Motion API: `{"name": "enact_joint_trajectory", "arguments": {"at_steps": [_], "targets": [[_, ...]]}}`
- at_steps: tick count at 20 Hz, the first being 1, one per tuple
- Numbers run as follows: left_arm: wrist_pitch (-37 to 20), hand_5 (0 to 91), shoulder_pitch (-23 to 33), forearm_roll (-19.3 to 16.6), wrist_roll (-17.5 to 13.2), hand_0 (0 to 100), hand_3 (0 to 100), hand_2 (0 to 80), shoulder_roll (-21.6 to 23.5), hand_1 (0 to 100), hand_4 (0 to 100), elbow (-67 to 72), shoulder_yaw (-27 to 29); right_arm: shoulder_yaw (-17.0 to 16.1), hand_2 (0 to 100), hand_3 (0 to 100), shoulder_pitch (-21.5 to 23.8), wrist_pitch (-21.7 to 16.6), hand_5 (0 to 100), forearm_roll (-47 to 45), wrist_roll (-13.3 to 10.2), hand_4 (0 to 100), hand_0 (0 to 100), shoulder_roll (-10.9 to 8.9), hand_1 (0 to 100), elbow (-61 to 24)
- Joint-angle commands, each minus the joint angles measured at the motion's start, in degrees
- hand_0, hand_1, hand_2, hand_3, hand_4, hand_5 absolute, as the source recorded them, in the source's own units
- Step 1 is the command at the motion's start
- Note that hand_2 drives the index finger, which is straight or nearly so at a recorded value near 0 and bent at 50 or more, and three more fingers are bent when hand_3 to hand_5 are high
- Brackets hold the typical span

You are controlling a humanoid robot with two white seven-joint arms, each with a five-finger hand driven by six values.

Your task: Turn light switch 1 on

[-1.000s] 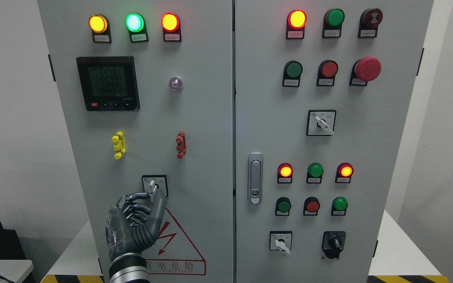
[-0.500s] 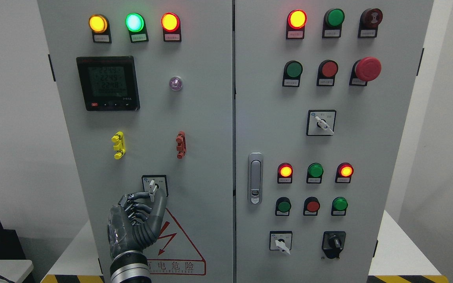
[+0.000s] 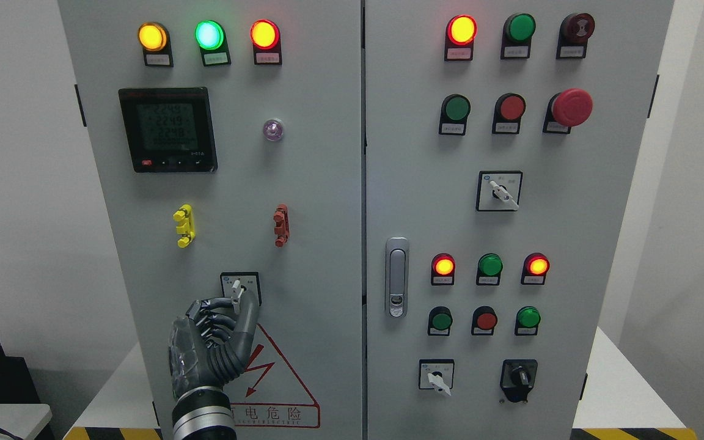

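Note:
The light switch [image 3: 238, 288] is a small rotary selector with a grey lever on a white square plate, low on the left cabinet door [image 3: 303, 183]. Its lever stands nearly upright, tilted slightly to the left. My left hand [image 3: 241, 303] rises from the bottom edge just below the switch. Its curled fingers [image 3: 212, 308] lie left of the lever's lower end, and the thumb is to the right, so the lever is pinched between them. My right hand does not show.
Above the switch are a yellow clip [image 3: 184, 225], a red clip [image 3: 280, 225], a digital meter [image 3: 167, 129] and three lit lamps. A red warning triangle [image 3: 278, 382] lies below. The right door has a handle [image 3: 396, 277], several buttons, other selectors and an emergency stop [image 3: 570, 107].
My left hand has crept slightly upward, closer around the switch lever. The lever's angle looks the same.

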Motion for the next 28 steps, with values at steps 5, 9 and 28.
{"name": "enact_joint_trajectory", "arguments": {"at_steps": [5, 9, 28], "targets": [[1.2, 86.6, -0.6, 0.2, 0.0, 28, 81, 49.9, 0.0, 44, 86, 0.0, 0.0, 1.0, 0, 0, 0.1, 0.0, 0, -1.4, 0.0, 0, 12, 0.03, 39, 0.0], [1.7, 86.5, -0.8, 0.3, -0.1, 28, 81, 49.9, -0.1, 44, 86, 0.1, 0.1, 1.0, 0, 0, 0.1, 0.0, 0, -1.4, 0.0, 0, 12, -0.06, 39, 0.0], [4.1, 86.0, -2.0, 0.4, -0.4, 31, 80, 49.5, -0.1, 42, 85, 0.0, 0.1, 1.0, 0, 0, 0.0, 0.0, 0, -1.4, 0.0, 0, 12, 0.03, 39, 0.0]]}}
